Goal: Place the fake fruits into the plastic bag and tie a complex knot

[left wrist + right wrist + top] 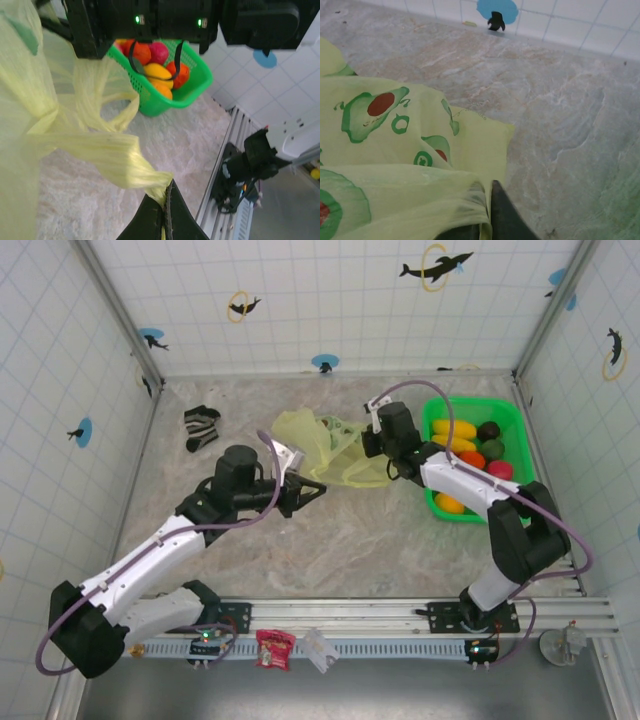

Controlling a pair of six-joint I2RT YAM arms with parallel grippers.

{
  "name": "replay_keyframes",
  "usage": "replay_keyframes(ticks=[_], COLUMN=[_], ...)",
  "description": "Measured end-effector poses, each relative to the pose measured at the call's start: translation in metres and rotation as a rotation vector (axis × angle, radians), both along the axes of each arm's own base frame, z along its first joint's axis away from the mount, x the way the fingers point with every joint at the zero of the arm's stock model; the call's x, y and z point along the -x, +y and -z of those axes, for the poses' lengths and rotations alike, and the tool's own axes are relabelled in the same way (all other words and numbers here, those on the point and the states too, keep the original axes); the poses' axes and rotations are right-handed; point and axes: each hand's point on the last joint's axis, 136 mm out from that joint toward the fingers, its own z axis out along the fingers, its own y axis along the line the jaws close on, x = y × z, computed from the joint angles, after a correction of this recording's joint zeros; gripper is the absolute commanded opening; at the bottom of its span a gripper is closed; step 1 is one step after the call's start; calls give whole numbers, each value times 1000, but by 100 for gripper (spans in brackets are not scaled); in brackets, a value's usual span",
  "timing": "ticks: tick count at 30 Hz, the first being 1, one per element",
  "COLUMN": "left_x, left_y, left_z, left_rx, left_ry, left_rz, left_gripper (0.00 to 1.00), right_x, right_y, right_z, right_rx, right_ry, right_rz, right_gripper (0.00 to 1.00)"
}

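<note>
Top external view puts the plastic bag crumpled on the worktop between the two arms. The fake fruits are heaped in a green tub at the right, just beside the right arm and apart from the bag. The left hand is pressed together on a handle strip that has gathered into a twisted rope, and the right hand is pinched on a fold of the film near the bag's edge. The bag looks very light, limp and slippery, a thin film that bunches wherever it is pulled and would probably stretch or tear under a hard tug between the two arms. The roped handle strips seem the safest hold, since the gathered layers give the fingers something thick to bite on. The fruits look hard, glossy and rounded, so they would likely roll or squirt out of a shallow pinch; a grip across the middle should serve best. No writing can be read: the bag carries only printed avocado halves, green with reddish pits, and the print on a small red packet at the near rail is too small to make out.
</note>
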Motion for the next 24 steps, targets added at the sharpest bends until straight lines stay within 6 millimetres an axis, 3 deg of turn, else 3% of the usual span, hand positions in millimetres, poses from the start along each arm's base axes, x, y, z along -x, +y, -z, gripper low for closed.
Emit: replay_keyframes(ticks=[2, 5, 9, 14, 17, 20, 24], left_x=[-5, -16, -36, -53, -58, -61, -64], left_y=[-1, 0, 0, -4, -7, -9, -10], left_z=[-6, -10, -10, -20, -30, -35, -36], left_rx=[21, 36, 42, 73, 102, 123, 128], left_ry=[-6, -5, 21, 45, 53, 62, 69], left_rz=[-26, -89, -179, -247, -259, -267, -273], left_gripper=[0, 0, 0, 0, 0, 0, 0], right_x=[1, 4, 30, 73, 86, 85, 64], right_y=[3, 8, 12, 7, -9, -39, -90], right_z=[-1, -8, -32, -78, -99, -107, -88], right_rx=[-15, -52, -131, -273, -361, -413, -380], right_ry=[0, 1, -22, -87, -127, -129, -41], right_rz=[-12, -30, -108, -220, -224, -133, 121], right_gripper=[56, 70, 73, 70, 68, 65, 65])
